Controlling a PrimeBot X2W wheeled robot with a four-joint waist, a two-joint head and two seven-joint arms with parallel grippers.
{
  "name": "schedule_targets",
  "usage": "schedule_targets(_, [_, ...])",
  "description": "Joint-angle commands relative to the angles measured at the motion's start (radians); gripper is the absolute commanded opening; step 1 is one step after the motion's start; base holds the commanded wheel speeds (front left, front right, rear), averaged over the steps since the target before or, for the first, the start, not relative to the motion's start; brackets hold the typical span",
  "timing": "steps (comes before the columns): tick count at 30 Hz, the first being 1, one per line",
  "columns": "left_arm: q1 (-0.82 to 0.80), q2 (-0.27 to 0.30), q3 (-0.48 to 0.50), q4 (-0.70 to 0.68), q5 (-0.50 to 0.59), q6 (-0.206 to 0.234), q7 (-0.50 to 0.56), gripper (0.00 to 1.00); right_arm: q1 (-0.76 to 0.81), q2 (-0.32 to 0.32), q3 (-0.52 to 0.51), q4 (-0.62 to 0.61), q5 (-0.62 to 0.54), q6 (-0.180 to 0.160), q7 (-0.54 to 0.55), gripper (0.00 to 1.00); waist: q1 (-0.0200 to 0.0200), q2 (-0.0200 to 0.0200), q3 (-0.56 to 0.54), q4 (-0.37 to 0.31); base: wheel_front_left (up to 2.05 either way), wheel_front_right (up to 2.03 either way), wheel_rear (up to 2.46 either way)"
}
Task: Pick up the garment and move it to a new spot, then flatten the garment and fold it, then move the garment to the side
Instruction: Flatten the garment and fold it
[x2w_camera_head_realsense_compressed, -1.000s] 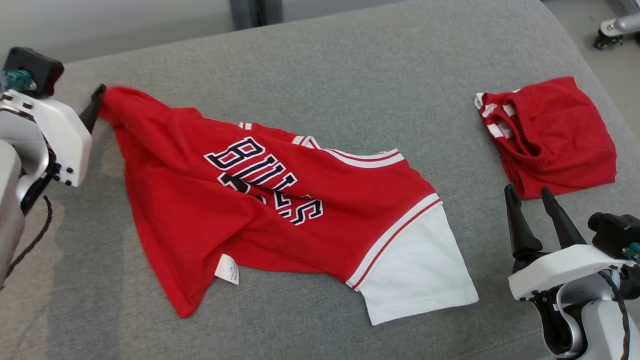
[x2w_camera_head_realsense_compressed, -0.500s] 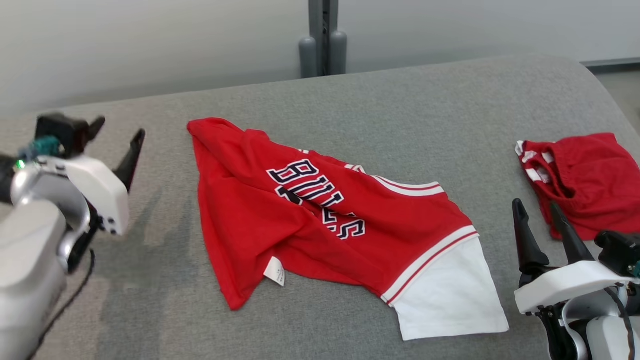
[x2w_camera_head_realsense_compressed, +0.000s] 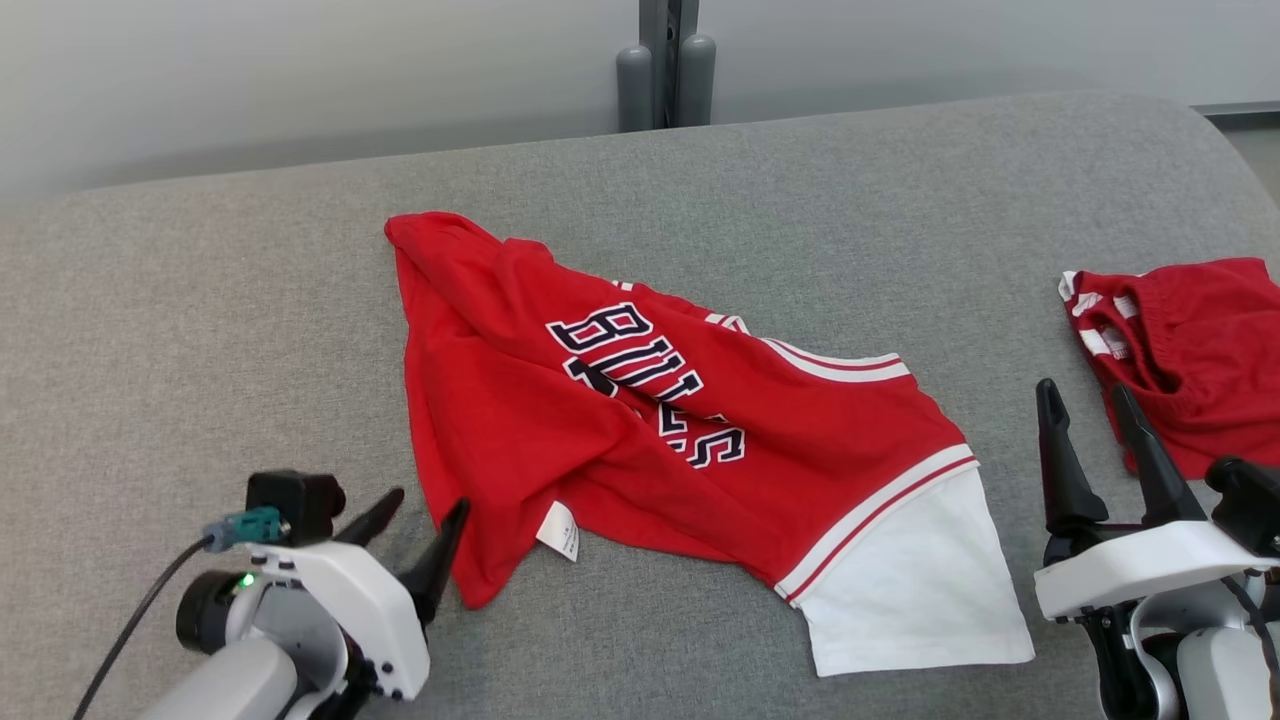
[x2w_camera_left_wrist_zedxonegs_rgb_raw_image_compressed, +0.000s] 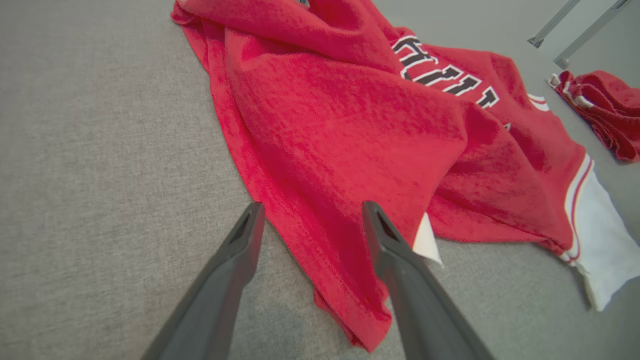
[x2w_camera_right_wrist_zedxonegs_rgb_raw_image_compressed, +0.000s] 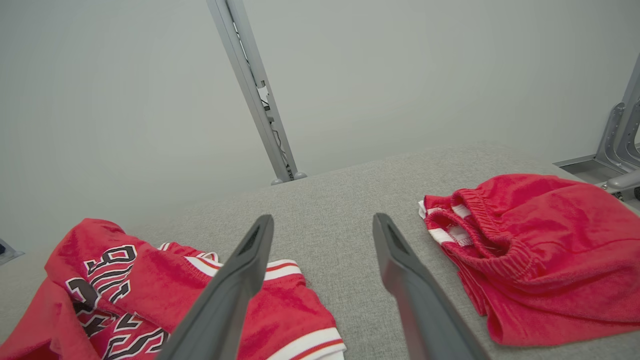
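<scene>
On the cushion (x2w_camera_head_realsense_compressed: 200, 300) the jersey (x2w_camera_head_realsense_compressed: 500, 420) lies rumpled, flattening and folding undone, its hem between the open jaws of the left gripper (x2w_camera_head_realsense_compressed: 428, 502), the right gripper (x2w_camera_head_realsense_compressed: 1083, 390) open too.

Grey fabric surface (x2w_camera_head_realsense_compressed: 200, 330), rounded at the far right corner. Lying rumpled across the middle: red jersey (x2w_camera_head_realsense_compressed: 500, 400), dark lettering (x2w_camera_head_realsense_compressed: 645, 385) facing up, white sleeve (x2w_camera_head_realsense_compressed: 900, 580) flat toward the near right, white tag (x2w_camera_head_realsense_compressed: 558, 530) sticking out at the near edge. Well apart, at the right edge: red shorts (x2w_camera_head_realsense_compressed: 1200, 360), bunched, striped waistband (x2w_camera_head_realsense_compressed: 1110, 330) turned toward the jersey.
</scene>
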Motion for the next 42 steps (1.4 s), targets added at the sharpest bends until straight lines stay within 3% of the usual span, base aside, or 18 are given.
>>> schedule_targets(1, [0.017, 0.011, -0.002, -0.007, -0.010, 0.007, 0.010, 1.00, -0.008, -0.006, 0.001, -0.005, -0.007, 0.000, -0.007, 1.00, 0.0000, 0.0000, 0.004, -0.001, 0.00, 0.00, 0.00])
schedule_targets(9, [0.084, 0.032, -0.052, -0.060, -0.055, 0.008, 0.120, 1.00, -0.014, -0.006, 0.005, -0.005, -0.013, 0.000, -0.003, 1.00, 0.0000, 0.0000, 0.007, -0.010, 0.00, 0.00, 0.00])
schedule_targets(17, [0.088, 0.017, -0.061, -0.096, -0.070, -0.010, 0.130, 1.00, -0.019, -0.006, 0.007, 0.007, -0.013, 0.000, -0.004, 1.00, 0.0000, 0.0000, 0.010, -0.020, 0.00, 0.00, 0.00])
schedule_targets(18, [0.084, 0.016, -0.060, -0.095, -0.066, -0.008, 0.126, 0.83, -0.020, -0.006, 0.008, 0.007, -0.013, 0.000, -0.005, 1.00, 0.0000, 0.0000, 0.010, -0.021, 0.00, 0.00, 0.00])
schedule_targets(19, [0.079, 0.015, -0.060, -0.094, -0.064, -0.008, 0.123, 0.56, -0.020, -0.006, 0.008, 0.009, -0.014, 0.000, -0.006, 1.00, 0.0000, 0.0000, 0.011, -0.021, 0.00, 0.00, 0.00])
schedule_targets(20, [0.075, 0.015, -0.061, -0.092, -0.061, -0.010, 0.121, 0.38, -0.020, -0.006, 0.007, 0.010, -0.015, 0.000, -0.007, 1.00, 0.0000, 0.0000, 0.012, -0.022, 0.00, 0.00, 0.00])
schedule_targets(21, [0.072, 0.016, -0.062, -0.093, -0.055, -0.014, 0.117, 0.00, -0.020, -0.006, 0.006, 0.011, -0.017, 0.000, -0.007, 1.00, 0.0000, 0.0000, 0.012, -0.021, 0.00, 0.00, 0.00])
schedule_targets(29, [0.054, 0.066, -0.075, -0.130, -0.033, -0.032, 0.139, 0.00, -0.008, -0.006, 0.002, 0.020, -0.023, 0.000, -0.003, 1.00, 0.0000, 0.0000, 0.005, -0.002, 0.00, 0.00, 0.00])
schedule_targets(36, [0.036, 0.232, -0.070, -0.237, -0.016, -0.059, 0.220, 0.00, -0.005, -0.006, -0.020, 0.007, -0.043, 0.000, 0.014, 1.00, 0.0000, 0.0000, -0.002, 0.025, 0.00, 0.00, 0.00])
schedule_targets(42, [0.059, 0.363, -0.055, -0.326, -0.075, -0.074, 0.314, 0.00, 0.002, -0.006, -0.030, -0.003, -0.056, 0.000, 0.048, 1.00, 0.0000, 0.0000, -0.005, 0.033, 0.00, 0.00, 0.00])
